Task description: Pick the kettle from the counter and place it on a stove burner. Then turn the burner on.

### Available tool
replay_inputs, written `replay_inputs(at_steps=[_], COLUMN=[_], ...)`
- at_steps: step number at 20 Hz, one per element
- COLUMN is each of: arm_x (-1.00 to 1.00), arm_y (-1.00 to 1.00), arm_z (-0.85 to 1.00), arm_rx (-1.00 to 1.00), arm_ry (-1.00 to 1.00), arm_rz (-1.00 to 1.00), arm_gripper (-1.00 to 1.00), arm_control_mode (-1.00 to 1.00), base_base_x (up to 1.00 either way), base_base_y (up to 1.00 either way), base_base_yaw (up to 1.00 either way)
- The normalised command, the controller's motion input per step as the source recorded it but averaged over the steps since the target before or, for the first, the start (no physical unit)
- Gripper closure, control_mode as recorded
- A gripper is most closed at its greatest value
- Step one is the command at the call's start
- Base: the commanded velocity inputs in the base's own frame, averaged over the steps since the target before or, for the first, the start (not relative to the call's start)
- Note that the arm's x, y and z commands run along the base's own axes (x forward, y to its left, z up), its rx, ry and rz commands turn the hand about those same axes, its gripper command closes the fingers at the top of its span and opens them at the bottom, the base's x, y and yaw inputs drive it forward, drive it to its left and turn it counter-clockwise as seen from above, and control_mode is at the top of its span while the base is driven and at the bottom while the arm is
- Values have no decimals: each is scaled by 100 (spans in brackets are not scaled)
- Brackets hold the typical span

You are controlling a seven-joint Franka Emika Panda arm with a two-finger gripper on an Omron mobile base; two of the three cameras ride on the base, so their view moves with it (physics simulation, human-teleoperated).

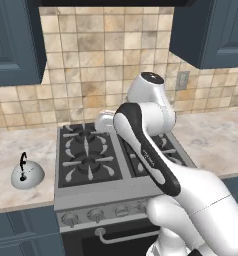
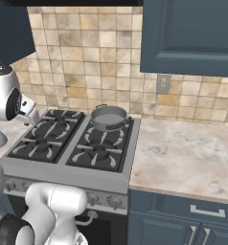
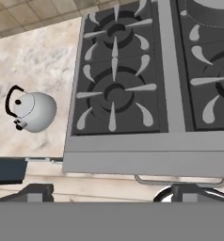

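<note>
- The kettle (image 1: 27,175) is sitting upright on the bench (image 1: 21,145), left of the stove (image 1: 91,192) and well apart from its edge, black handle pointing up.
- The front-left stove burner (image 3: 115,92) is lying bare, nothing resting on its grate.
- A grey two-handled pot (image 2: 108,117) is occupying the rear-right burner.
- The fingers (image 3: 114,192) are hanging spread wide above the stove's front edge, gripping nothing, well apart from the kettle.

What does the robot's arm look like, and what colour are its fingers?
The arm is smooth, rounded and glossy white, with dark grey-black bands at its joints and tiny writing on one band. Its hand has two small dark fingertips. No loose cables show.
</note>
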Motion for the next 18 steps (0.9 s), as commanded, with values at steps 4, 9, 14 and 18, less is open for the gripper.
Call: replay_inputs(at_steps=[4, 9, 14, 18], arm_x=[0, 0, 11, 10], arm_y=[54, 54, 92, 94], arm_z=[0, 0, 0, 0], arm_rx=[5, 6, 1, 1], arm_ry=[0, 0, 0, 0], arm_rz=[0, 3, 5, 7], arm_gripper=[-100, -100, -100, -100], arm_control_mode=[-100, -100, -100, -100], base_base_x=[0, 0, 0, 0], base_base_y=[0, 0, 0, 0], base_base_yaw=[0, 0, 0, 0])
